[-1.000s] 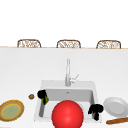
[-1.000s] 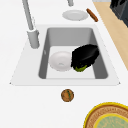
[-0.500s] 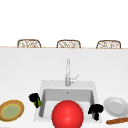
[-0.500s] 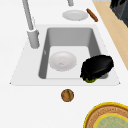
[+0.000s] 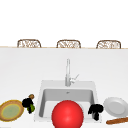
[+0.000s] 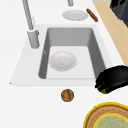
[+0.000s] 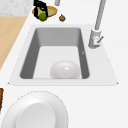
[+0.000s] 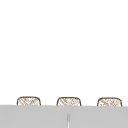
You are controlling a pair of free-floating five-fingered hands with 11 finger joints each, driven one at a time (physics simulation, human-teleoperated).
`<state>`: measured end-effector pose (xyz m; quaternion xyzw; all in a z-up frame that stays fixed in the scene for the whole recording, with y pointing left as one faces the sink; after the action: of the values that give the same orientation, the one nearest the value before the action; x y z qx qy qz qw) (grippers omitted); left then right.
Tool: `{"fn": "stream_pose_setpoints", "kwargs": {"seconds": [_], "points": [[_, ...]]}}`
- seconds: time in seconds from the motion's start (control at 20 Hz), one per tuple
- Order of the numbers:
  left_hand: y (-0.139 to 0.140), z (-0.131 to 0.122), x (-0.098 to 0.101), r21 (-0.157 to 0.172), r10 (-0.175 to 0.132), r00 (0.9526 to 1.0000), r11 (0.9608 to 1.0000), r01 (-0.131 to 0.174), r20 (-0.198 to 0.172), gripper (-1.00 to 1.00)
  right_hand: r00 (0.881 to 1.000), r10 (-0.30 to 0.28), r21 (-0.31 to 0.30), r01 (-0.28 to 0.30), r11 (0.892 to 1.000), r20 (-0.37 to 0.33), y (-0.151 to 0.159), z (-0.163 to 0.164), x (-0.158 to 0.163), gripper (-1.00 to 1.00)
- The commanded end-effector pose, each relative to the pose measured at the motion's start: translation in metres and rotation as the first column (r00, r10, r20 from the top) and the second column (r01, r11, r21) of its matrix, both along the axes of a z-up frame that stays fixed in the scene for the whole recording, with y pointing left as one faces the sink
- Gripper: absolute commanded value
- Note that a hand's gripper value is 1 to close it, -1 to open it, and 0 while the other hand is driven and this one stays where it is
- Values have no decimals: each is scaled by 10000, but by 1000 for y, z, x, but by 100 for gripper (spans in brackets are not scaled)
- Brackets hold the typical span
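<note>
The white desk [image 5: 22, 75] carried everything, with the sink [image 5: 67, 86] sunk into its middle and the tap [image 5: 67, 72] standing at the basin's twelve o'clock. In the front view a large red ball [image 5: 67, 114] sat at six o'clock of the basin; the side views showed a white bowl [image 6: 62, 60] on the basin floor near the tap-side wall. A white plate [image 5: 115, 106] lay on the desk at the sink's three o'clock, with a brown stick [image 5: 117, 121] just beyond it at its five o'clock. A yellow-rimmed plate [image 5: 11, 111] lay at the sink's nine o'clock, and a small brown nut [image 6: 67, 95] sat on the desk between it and the sink's edge.

The left hand [image 5: 28, 103] had its fingers clenched round a small green fruit [image 5: 32, 107], seen at the hand's five o'clock in the front view. A second before, this hand and fruit were over the basin's left part; half a second before, at its left rim; now they hung above the desk, clear of the sink and just beside the yellow-rimmed plate, so the fruit had been carried out of the basin toward that plate. The right hand [image 5: 96, 109] hung at the sink's right rim with fingers curled on nothing, as it had throughout.
</note>
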<state>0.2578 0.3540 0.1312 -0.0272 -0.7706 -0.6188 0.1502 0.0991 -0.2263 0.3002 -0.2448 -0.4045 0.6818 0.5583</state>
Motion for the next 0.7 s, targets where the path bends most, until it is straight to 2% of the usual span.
{"fn": "stream_pose_setpoints", "kwargs": {"seconds": [0.0,0.1,0.2,0.35,0.5,0.6,0.65], "points": [[12,-2,-29,-25,186,9998,9998,-186,0,100,10000,0,0,0,10000,0,0,0,0,0],[15,-4,-44,-29,308,9995,9995,-308,-3,100,10000,0,0,0,10000,0,0,0,0,0],[16,-11,-52,-196,454,9987,9988,-458,-219,100,10000,0,0,0,10000,0,0,0,0,0],[25,-20,-66,-121,293,9990,9995,-298,-330,100,10000,0,0,0,10000,0,0,0,0,0],[32,-28,-80,-86,269,9991,9996,-272,-329,100,10000,0,0,0,10000,0,0,0,0,0],[34,-36,-83,-418,371,9993,9985,-366,108,100,10000,0,0,0,10000,0,0,0,0,0],[34,-42,-78,-564,388,9986,9977,-367,361,100,10000,0,0,0,10000,0,0,0,0,0]]}}
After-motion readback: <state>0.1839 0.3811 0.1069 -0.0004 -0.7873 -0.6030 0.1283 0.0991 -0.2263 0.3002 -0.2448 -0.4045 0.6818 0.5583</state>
